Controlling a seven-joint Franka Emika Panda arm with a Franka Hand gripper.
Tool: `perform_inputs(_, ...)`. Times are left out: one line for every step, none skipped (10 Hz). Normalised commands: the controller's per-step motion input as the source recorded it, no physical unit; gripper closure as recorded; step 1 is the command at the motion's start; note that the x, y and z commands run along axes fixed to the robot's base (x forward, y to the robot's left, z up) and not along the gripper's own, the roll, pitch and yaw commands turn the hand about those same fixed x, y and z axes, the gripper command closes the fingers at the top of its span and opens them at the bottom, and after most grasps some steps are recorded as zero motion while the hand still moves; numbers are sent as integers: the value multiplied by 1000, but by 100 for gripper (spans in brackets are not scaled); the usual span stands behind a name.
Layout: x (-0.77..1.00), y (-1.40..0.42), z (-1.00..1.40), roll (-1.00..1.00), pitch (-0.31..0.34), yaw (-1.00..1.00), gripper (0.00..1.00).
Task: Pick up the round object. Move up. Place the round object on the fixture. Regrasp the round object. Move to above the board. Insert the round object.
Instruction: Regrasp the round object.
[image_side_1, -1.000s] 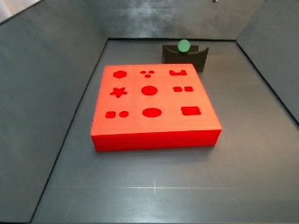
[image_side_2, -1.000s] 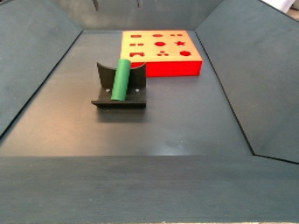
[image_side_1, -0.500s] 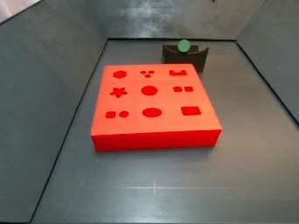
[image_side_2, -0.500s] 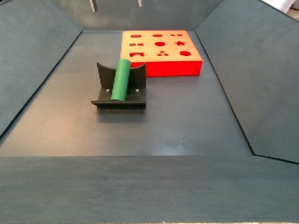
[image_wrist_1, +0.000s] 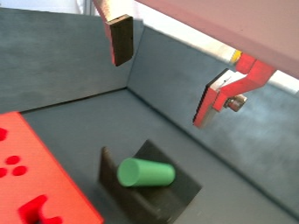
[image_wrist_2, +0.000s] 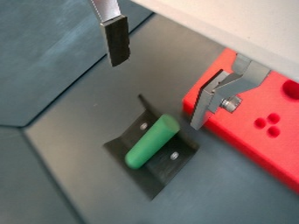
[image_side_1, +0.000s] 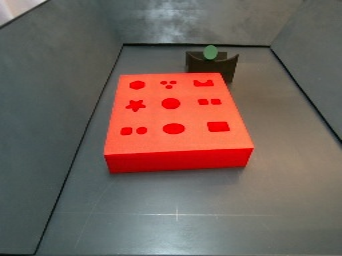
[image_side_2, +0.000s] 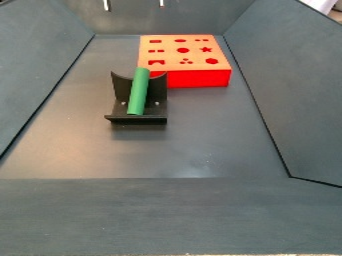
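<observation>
Shows the tool (image_wrist_1: 170, 70) released in both wrist views (image_wrist_2: 163, 70), with its two flat silver fingers (image_wrist_1: 121, 39) spread wide and nothing between the dark pads (image_wrist_2: 117, 45). Holds it high above the fixture (image_wrist_2: 140, 166), well apart from everything below. Catches, in a side view, only two thin tips at the very top edge, too small to read.

Finds the round object (image_wrist_1: 146, 172) directly beneath the tool, a smooth green peg resting in the curved notch of the fixture (image_wrist_1: 163, 201). Leans the peg (image_wrist_2: 155, 142) tilted against the upright part of the dark bracket, one round end up and the lower end down on the base plate. Shows it differently in the two side views: in one the green peg (image_side_2: 136, 90) propped lengthwise on the fixture (image_side_2: 136, 118), and in the other only its top end (image_side_1: 210, 52) peeking over the dark block (image_side_1: 214, 68).

Places the board (image_side_2: 187, 55) at about 1 o'clock from the fixture in a side view, near but not touching it. Sets the fixture at roughly 1 o'clock from the board (image_side_1: 174, 115) in a side view, just behind its far edge. Leaves every cut-out in the red board (image_wrist_2: 263, 122) unfilled, star, circles, squares and rectangle alike. Rests board (image_wrist_1: 24, 175) and fixture on the dark grey floor (image_side_2: 201, 150), enclosed by sloping grey walls (image_side_1: 67, 60)
</observation>
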Motion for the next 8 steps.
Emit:
perform_inputs(63,-29,-16,1000,40,64,0)
perform_inputs(76,-30,-20,1000,55,68,0)
perform_inputs(93,-35,-22,1000,80,78,0)
perform_inputs(103,-38,-22,1000,103,89,0)
perform_inputs(111,-43,-18,1000,128,105,0)
perform_inputs(116,-45,-22,1000,157,130,0)
perform_inputs(117,-48,-26,869,169,160,0)
perform_inputs(117,-48,-27,694,159,176,0)
